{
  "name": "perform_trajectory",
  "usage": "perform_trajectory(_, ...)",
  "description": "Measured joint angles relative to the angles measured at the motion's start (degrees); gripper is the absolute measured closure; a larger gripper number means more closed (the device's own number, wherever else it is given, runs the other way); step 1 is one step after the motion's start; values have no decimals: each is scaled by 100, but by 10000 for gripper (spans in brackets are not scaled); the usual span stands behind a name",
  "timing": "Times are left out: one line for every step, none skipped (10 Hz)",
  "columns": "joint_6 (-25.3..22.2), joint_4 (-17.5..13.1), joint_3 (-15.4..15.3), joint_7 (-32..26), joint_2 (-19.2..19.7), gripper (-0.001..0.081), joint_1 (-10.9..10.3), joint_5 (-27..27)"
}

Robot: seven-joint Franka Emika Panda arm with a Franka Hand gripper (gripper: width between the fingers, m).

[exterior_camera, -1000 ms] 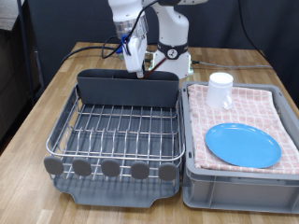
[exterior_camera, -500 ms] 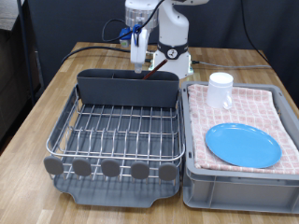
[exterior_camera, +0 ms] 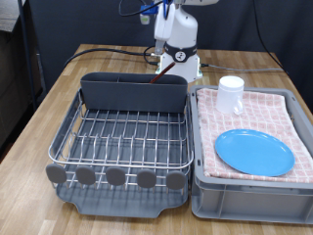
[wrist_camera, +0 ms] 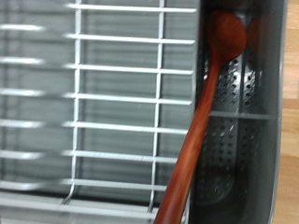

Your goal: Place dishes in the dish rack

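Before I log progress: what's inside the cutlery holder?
The wooden spoon lies in the grey cutlery holder, bowl on its perforated floor. From the exterior view the holder's wall hides nearly all of it.

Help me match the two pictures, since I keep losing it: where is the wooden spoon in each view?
Exterior view: the wooden spoon barely shows, a reddish tip sticking out of the grey cutlery holder at the rack's far end.
Wrist view: the spoon runs down the right half of the frame, leaning inside the holder's perforated compartment.
Shared landmark: the silver wire rack beside the holder.
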State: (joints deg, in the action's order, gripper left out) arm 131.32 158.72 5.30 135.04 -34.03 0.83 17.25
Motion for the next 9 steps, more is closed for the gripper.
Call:
perform_trajectory(-148, -108, -33, -176, -53, 4, -172, -72)
perform_trajectory(-257, -250, -65, -385, -46, 4, -386, -167)
perform_trajectory(-304, -386, -99, -573, -10, 4, -596, -252)
perform_trajectory(-311, -519, -137, -736, 74, 4, -783, -321)
perform_trajectory(-312, -661, -175, -911, 198, 4, -961, -383)
perform_trajectory(-311, -806, -199, -1115, 345, 4, -1139, -428)
perform_trajectory(-302, -955, -223, -1348, 506, 4, -1317, -502)
perform_trajectory(-300, -1108, -242, -1555, 676, 4, -1483, -587)
perform_trajectory(-263, -1263, -249, -1788, 861, 4, -1644, -711)
